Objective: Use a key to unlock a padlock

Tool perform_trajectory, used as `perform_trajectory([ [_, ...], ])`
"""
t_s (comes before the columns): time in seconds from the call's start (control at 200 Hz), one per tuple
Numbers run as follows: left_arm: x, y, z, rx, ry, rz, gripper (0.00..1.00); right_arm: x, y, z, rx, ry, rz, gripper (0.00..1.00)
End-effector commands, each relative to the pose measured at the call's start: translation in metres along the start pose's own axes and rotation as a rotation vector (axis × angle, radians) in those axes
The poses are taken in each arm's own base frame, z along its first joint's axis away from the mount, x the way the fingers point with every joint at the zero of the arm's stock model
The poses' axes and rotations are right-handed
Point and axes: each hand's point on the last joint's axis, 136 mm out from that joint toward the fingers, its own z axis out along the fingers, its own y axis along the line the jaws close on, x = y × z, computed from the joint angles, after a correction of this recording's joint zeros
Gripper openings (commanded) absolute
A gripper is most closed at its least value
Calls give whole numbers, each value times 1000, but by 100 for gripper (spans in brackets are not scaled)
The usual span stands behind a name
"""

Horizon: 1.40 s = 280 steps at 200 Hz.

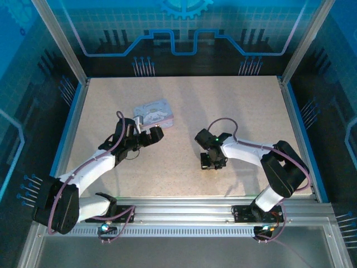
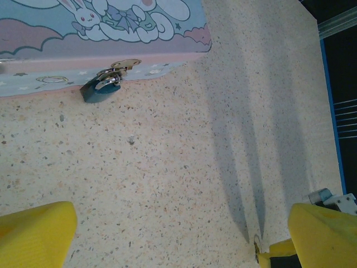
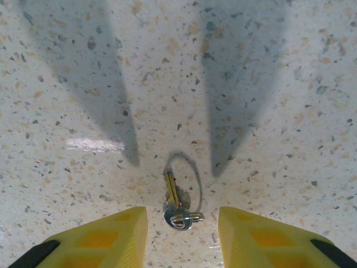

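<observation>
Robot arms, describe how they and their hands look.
The left arm and right arm have white links, black joints and looping purplish cables. The fingers are yellow wedges. A green light glows on the right arm.

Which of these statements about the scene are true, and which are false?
1. The padlock hangs on the clasp of the pastel tin. True.
2. The key lies on the table between the fingers of the right pincer. True.
3. The left pincer is shut on the padlock. False: it is open and apart from the padlock.
4. The key is in the padlock. False: it lies on the table, untouched.
5. The tin stands beside the right arm. False: it is in front of the left pincer.
</observation>
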Motion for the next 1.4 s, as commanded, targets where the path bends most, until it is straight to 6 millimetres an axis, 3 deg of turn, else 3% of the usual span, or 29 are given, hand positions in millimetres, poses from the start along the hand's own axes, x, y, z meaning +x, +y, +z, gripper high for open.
perform_trajectory([
  [0.0, -7, -15, -6, 38, -16, 29, 99, 7, -5, 3, 42, 18, 11, 38],
  [0.355, -8, -17, -9, 35, -14, 35, 99, 15, -10, 10, 51, 44, 13, 33],
  [0.76, -9, -17, -9, 30, -13, 31, 99, 31, -21, 19, 71, 77, 17, 19],
  [1.155, -15, -23, -15, 37, -26, 44, 99, 27, -22, 13, 63, 38, 4, 0],
  [1.396, -20, -39, -30, 82, -47, 37, 99, 7, -9, -4, -48, -116, -18, 0],
])
